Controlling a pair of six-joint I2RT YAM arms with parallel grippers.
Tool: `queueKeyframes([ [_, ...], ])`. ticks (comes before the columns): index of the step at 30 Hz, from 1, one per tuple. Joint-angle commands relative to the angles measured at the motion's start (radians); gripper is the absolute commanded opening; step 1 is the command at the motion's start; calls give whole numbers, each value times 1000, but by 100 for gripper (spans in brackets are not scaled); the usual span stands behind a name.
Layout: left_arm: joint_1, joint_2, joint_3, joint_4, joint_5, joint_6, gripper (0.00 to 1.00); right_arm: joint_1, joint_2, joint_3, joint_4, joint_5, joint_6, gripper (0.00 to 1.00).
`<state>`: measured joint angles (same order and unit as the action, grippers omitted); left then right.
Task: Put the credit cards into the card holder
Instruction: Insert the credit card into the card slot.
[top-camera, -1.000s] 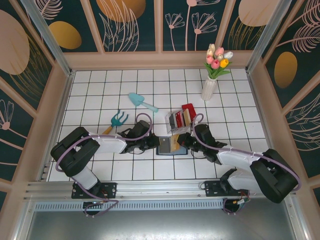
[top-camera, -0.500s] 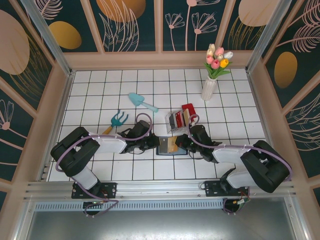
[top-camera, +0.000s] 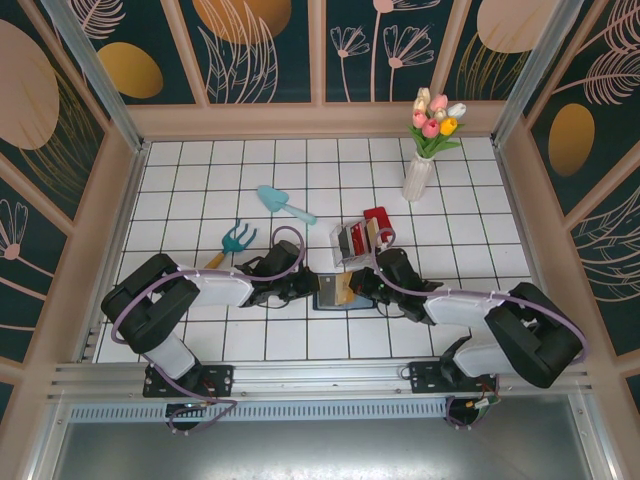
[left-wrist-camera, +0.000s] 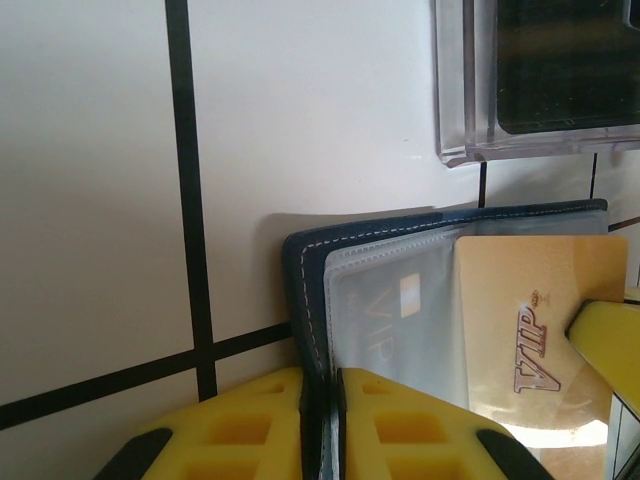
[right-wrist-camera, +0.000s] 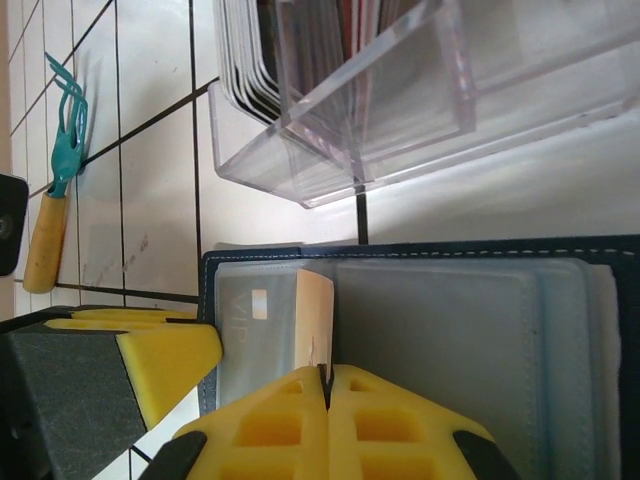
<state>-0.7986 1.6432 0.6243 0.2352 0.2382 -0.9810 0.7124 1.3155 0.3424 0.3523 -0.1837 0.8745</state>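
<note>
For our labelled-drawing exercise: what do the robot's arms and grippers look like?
The left arm and right arm have white shells, black joints and looping lavender cables. The left gripper and right gripper carry yellow fingers moulded with square recesses.

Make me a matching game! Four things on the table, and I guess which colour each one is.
Things:
1. VIP card
2. card holder
3. toy rake
4. vase

Colours:
A. navy blue
B. white
C. gold
D. teal with a wooden handle

Pairs: 1-C, 2-A, 3-D, 4-B
</note>
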Motion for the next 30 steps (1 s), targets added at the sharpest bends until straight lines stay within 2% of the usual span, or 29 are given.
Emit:
queueKeyframes([
  [1, -7, 33, -12, -97, -8, 13, 16, -9, -9, -27, -95, 26, 8, 0],
  [6, -8, 33, -9, -102, -8, 15, 16, -3, -4, -29, -88, 30, 26, 0],
  [12, -7, 30, -8, -102, -8, 14, 16, 14, -39, -20, -142, 100, 68, 0],
  [21, -8, 32, -3, -102, -7, 13, 16, 28, 117, 31, -82, -30, 22, 0],
  [28, -8, 29, -5, -103, -11, 15, 16, 36, 132, 58, -51, -74, 10, 0],
  [30, -7, 30, -2, -106, -9, 15, 16, 38, 139, 86, -116, -78, -30, 0],
])
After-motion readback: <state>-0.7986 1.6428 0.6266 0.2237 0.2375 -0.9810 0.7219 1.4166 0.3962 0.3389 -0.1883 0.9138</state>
